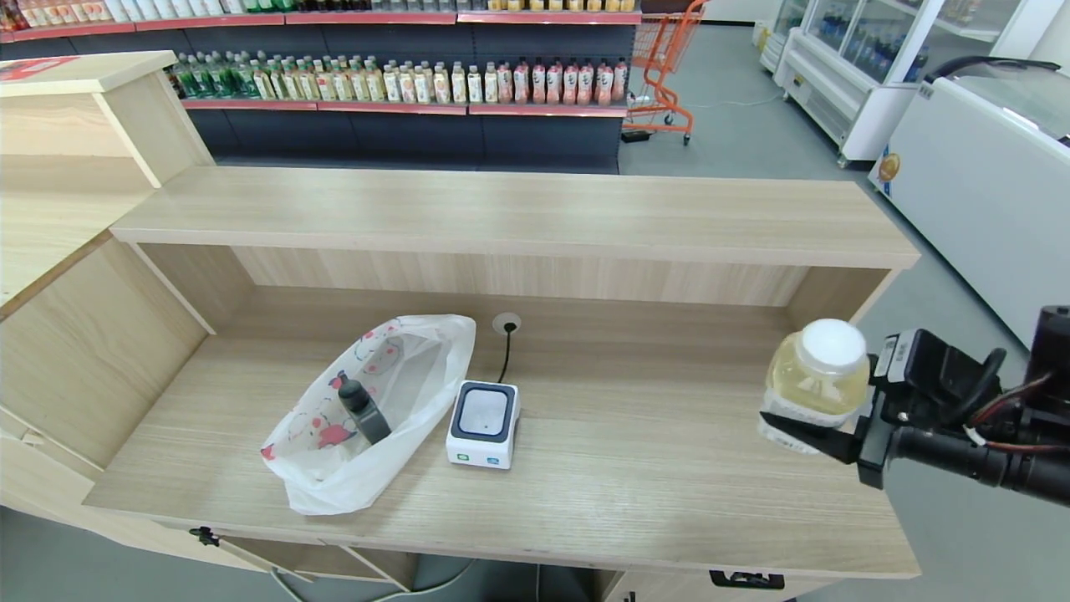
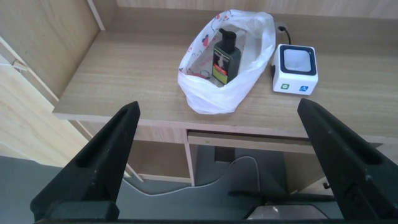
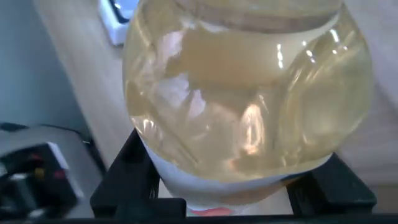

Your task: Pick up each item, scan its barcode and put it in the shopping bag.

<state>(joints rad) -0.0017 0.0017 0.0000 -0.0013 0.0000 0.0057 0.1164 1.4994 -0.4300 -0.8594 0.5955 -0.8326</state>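
**Item in hand:** bottle, white cap, pale yellow liquid. It is pinched low on its body by the right end effector and held above the right end of the table, well apart from the scanner.

**Left end effector**: fingers spread, holding nothing, hanging off the table's near edge, opposite the bag.

**Hazards, as I judge them:**
- The grip sits near the bottle's base, with the heavy liquid beyond it, so a quick swing could make it pivot or slip.
- The fingers lie over the label band and may cover the barcode, so a scan could fail.
- The shopping bag is limp, with its mouth partly slumped. A careless drop could catch the rim or strike the dark bottle already inside.

**Surroundings:**
- The scanner stands just beside the bag, between it and the held bottle.
- The scanner's cable runs back to a port in the table.
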